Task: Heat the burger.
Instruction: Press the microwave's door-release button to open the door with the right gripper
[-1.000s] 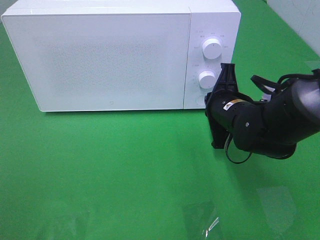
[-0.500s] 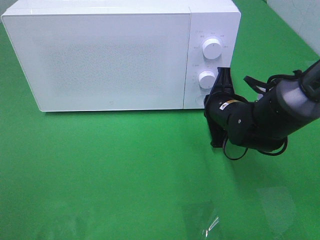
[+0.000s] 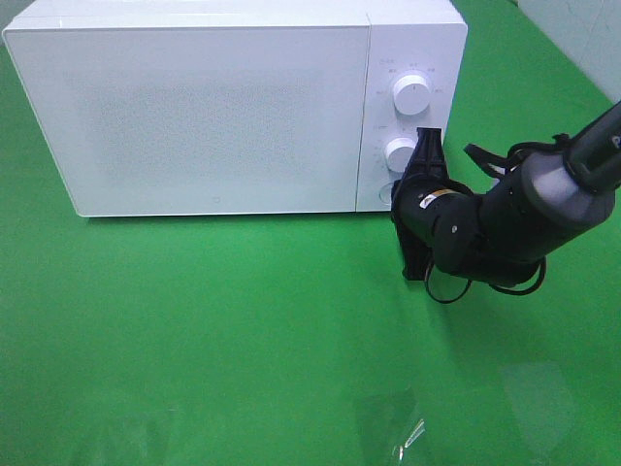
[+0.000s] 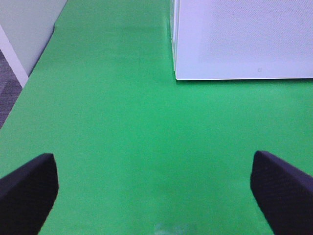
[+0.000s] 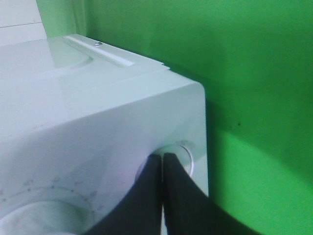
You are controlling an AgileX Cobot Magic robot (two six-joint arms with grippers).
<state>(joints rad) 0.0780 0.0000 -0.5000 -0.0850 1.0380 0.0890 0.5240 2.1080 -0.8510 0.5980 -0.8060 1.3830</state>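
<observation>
One pincer is showing over a green surface (image 3: 243,320), with bare room lying open from 4 round to 9 o'clock. A white microwave (image 3: 213,107), door shut, is filling 10 to 1 o'clock. The right pincer (image 5: 162,159), closed and empty, is touching its round corner button (image 5: 183,152) near 2 o'clock. The left pincer (image 4: 156,196) is out of sight. Where the burger is sitting cannot be told.

Green cloth (image 3: 243,340) evenly lit; pale wall (image 3: 592,24) far rt corner; grey floor (image 4: 5,93) past cloth edge.
</observation>
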